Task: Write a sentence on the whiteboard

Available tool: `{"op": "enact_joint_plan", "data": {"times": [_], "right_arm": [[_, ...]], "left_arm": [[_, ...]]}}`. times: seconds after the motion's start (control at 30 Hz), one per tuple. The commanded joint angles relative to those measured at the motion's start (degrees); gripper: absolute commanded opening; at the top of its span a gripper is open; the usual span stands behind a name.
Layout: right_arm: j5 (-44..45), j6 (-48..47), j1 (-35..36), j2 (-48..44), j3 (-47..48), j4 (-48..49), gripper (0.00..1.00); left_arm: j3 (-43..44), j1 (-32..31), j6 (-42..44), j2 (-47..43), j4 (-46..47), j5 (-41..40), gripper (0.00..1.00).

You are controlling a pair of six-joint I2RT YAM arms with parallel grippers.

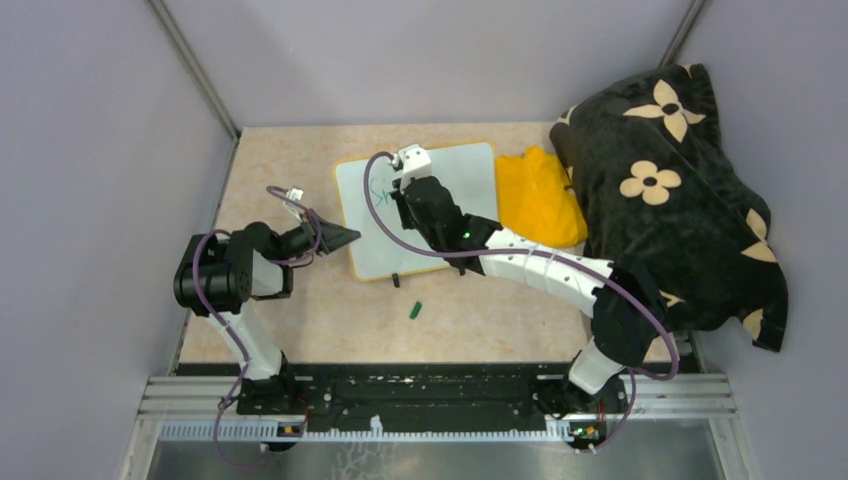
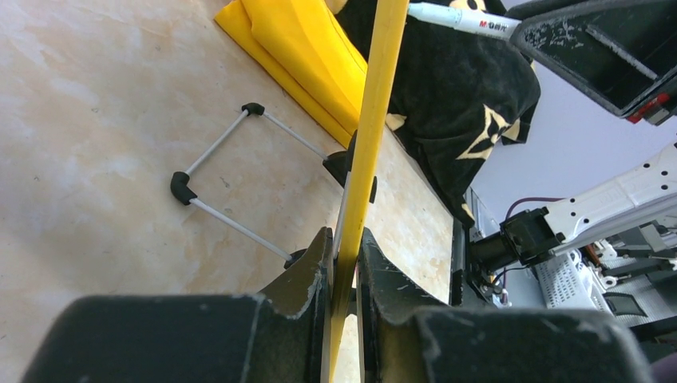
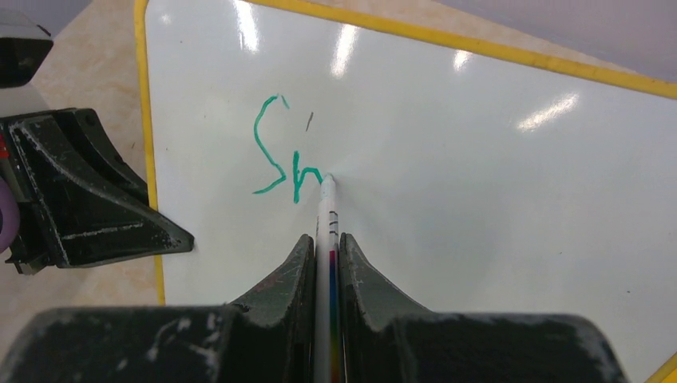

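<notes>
The whiteboard [image 1: 455,185] lies tilted on the table, white with a yellow frame. My left gripper [image 1: 350,237] is shut on its left frame edge [image 2: 375,120], which stands between the jaws [image 2: 345,255]. My right gripper [image 1: 400,190] hovers over the board's upper left and is shut on a white marker [image 3: 327,211] whose tip touches the board [image 3: 495,207]. Green lettering [image 3: 279,159] reads "S" and the start of a second letter. The marker [image 2: 463,17] also shows at the top of the left wrist view. The left gripper's fingers [image 3: 96,199] show in the right wrist view.
A folded yellow cloth [image 1: 540,195] lies right of the board, against a black blanket with cream flowers [image 1: 680,190]. A small green cap [image 1: 415,310] lies on the table below the board. The board's wire stand with black feet [image 2: 219,179] rests on the table.
</notes>
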Motion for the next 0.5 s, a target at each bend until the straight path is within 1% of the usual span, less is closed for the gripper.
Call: {"op": "enact_joint_plan", "data": {"times": [0.0,0.17,0.23,0.47], "right_arm": [[0.5,-0.4,-1.1,0.5,3.9,1.1,0.0],[0.6,-0.4,-1.7,0.6,4.2,1.1,0.0],[0.8,-0.3,-2.0,0.5,4.2,-0.3,0.0],[1.2,0.2,-2.4,-1.2,1.7,-0.6,0.0]], "left_arm": [[-0.4,-0.3,1.1,-1.0,10.8,0.3,0.0],[-0.4,-0.3,1.2,-1.0,10.7,0.3,0.0],[-0.3,-0.3,1.2,-1.0,10.6,0.3,0.0],[-0.3,-0.2,1.3,-0.9,10.4,0.3,0.0]]}}
